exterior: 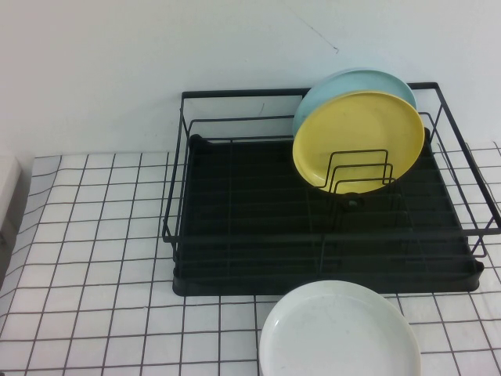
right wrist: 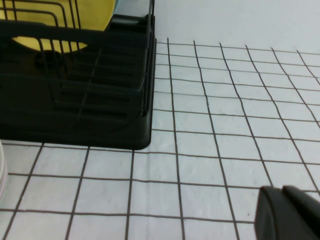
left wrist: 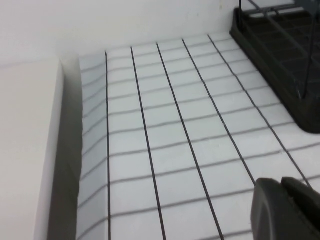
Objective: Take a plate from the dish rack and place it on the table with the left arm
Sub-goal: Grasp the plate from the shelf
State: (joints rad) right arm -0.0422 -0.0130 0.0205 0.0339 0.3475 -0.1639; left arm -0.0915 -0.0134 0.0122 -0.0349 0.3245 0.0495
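Observation:
The yellow plate (exterior: 360, 137) stands upright in the wire dividers at the back right of the black dish rack (exterior: 235, 204), with a light blue plate (exterior: 344, 84) right behind it. Neither arm appears in the high view. My left gripper (left wrist: 282, 184) hovers shut and empty over the gridded table (left wrist: 165, 135), to the left of the rack's corner (left wrist: 280, 45). My right gripper (right wrist: 282, 191) is shut too, holding nothing, over the cloth to the right of the rack (right wrist: 75, 100). Part of the yellow plate (right wrist: 95, 15) shows through the wires there.
A white plate (exterior: 339, 333) lies flat on the table just in front of the rack. A pale raised block (left wrist: 25, 150) borders the table's left edge. A white wall runs behind the rack. Gridded cloth (exterior: 94, 235) stretches to the rack's left.

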